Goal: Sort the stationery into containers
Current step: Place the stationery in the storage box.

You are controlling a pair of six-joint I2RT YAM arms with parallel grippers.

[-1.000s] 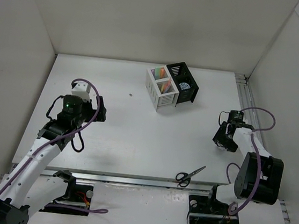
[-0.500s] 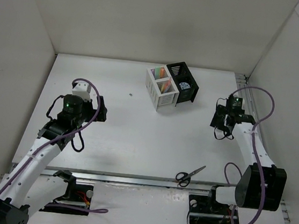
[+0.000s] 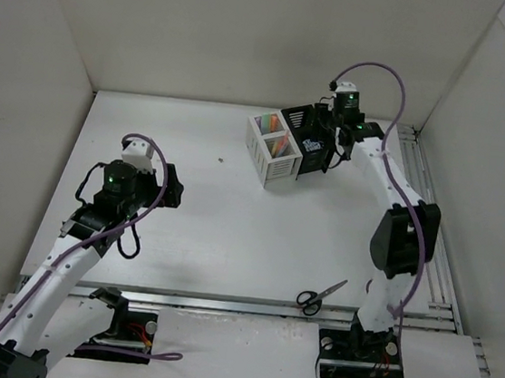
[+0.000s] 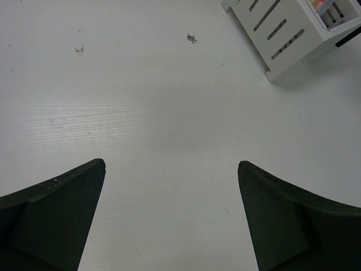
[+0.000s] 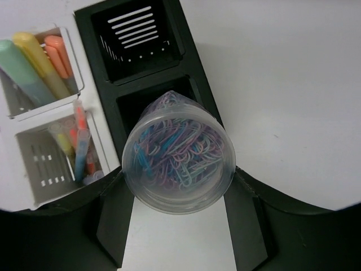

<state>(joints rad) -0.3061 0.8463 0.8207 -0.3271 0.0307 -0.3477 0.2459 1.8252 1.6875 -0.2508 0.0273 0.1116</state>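
Right claw (image 5: 177, 189) straddling jar (image 5: 177, 161) at black holder's (image 5: 189, 73) near compartment; gripping or merely flanking, cannot tell. Left claw (image 4: 172, 217) open over surface (image 4: 169, 113). Markers (image 5: 34, 62) in white holder (image 3: 273, 166). Scissors (image 3: 320, 296) at near edge. Likely next: seat jar, let go, fetch scissors.

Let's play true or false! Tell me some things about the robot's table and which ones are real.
1. The scissors are inside the black holder. False: they lie on the table, by its near edge.
2. The right gripper has the jar of paper clips between its fingers. True.
3. The left gripper is holding a marker. False: it is open, with nothing between its fingers.
4. Markers stand in both compartments of the white holder. True.
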